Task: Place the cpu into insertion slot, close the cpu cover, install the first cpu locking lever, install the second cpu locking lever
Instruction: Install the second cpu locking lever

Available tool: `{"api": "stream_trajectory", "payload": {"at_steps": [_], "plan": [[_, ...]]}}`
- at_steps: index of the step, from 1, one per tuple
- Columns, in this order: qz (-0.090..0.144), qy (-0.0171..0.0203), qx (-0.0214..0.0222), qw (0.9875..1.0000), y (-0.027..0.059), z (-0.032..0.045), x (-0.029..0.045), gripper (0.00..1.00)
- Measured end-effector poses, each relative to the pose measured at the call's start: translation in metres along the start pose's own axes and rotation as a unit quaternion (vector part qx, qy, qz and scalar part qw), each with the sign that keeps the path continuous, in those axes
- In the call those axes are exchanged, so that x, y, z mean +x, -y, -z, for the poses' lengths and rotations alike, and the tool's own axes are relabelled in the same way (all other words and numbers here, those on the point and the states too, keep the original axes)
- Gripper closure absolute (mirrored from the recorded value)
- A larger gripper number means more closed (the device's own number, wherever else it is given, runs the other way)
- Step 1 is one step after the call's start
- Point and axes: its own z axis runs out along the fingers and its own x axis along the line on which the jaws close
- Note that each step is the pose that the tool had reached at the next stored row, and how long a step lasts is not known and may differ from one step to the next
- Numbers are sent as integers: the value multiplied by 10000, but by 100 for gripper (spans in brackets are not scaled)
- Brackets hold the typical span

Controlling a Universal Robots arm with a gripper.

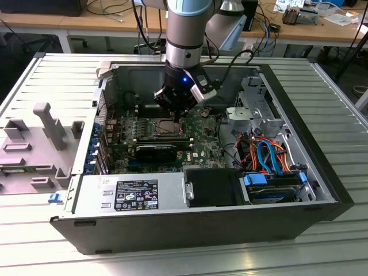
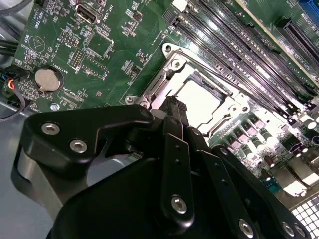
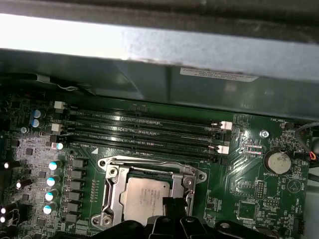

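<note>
Dull silver square cpu (image 3: 144,195) sits in its slot, thin silver frame cover (image 3: 112,191) down; black claw (image 2: 174,107) pinched together, levers unclear.

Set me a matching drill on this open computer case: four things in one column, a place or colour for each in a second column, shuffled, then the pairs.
Things:
1. dull silver-grey square cpu
2. round silver coin battery
3. long black memory slots
4. black robot gripper

Descriptions:
A. parallel rows beside the socket
B. lying in the socket, seen through the window of the thin silver metal cpu cover
C. hanging just over the socket's edge
D. set in the green motherboard, away from the socket

Pairs: 1-B, 2-D, 3-A, 4-C
</note>
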Motion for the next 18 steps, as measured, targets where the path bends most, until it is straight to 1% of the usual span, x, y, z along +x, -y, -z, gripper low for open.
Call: {"api": "stream_trajectory", "payload": {"at_steps": [4,7,9,11,13,18], "plan": [[-1,0,0,10000,1,0,0,89],[0,0,1,10000,19,-1,2,89],[-1,0,0,10000,79,-5,-2,89],[-1,0,0,10000,109,-8,-10,89],[0,0,1,10000,169,-12,-18,89],[-1,-1,7,10000,245,-14,-16,89]]}}
